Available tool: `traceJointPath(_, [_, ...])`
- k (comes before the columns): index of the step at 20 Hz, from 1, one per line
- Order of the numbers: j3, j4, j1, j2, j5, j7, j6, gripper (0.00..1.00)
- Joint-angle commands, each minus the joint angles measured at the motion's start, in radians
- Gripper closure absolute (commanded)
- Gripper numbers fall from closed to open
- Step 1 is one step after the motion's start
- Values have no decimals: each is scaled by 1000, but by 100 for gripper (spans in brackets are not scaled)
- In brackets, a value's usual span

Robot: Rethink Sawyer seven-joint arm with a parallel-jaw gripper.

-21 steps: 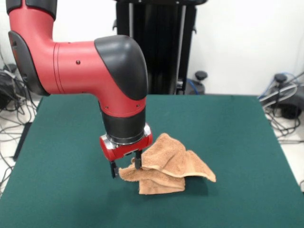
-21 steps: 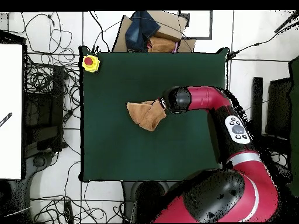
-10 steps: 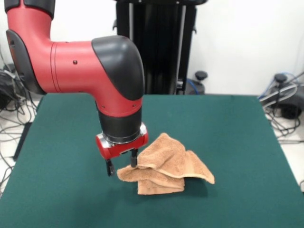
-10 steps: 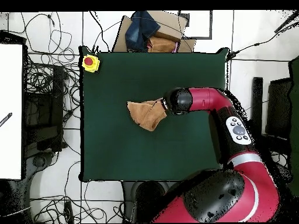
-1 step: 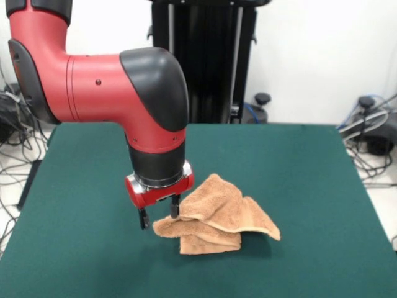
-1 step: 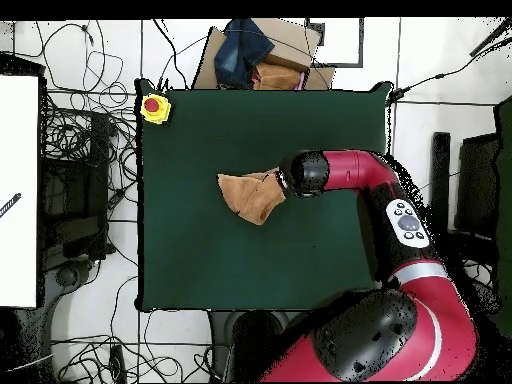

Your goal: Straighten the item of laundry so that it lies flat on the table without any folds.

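A: Where does the towel (image 5: 214,217) lie?

B: On the green table (image 5: 310,186), a little toward the 3 o'clock side of centre in the front view. It is bunched in several layers, one flap running out toward 3 o'clock, and is nowhere near flat.

A: And the gripper (image 5: 159,217)?

B: At the towel's 9 o'clock edge. Two dark fingers (image 5: 143,219) stand apart, not closed on cloth. The finger nearer the towel touches or just overlaps the top fold; the other hangs over bare table. Seen from overhead, the wrist hides the tips.

A: How should this step be done well?

B: By judgement: take only one layer, at a hemmed corner, and close fully before lifting. Then draw it out and away from the heap, low over the table, so the folds under it peel open instead of dragging as a lump. Grabbing two layers would carry the crease along.

A: Any writing or brand?

B: None readable. A yellow box with a red button (image 6: 153,106) sits at the table's 10 o'clock corner overhead; no label can be made out.
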Motion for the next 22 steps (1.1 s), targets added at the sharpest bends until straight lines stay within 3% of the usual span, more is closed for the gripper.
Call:
traceJointPath(1, [-52, -28, 45, 52, -30, -81, 129, 0])
traceJointPath(22, [-28, -79, 68, 68, -15, -95, 207, 0])
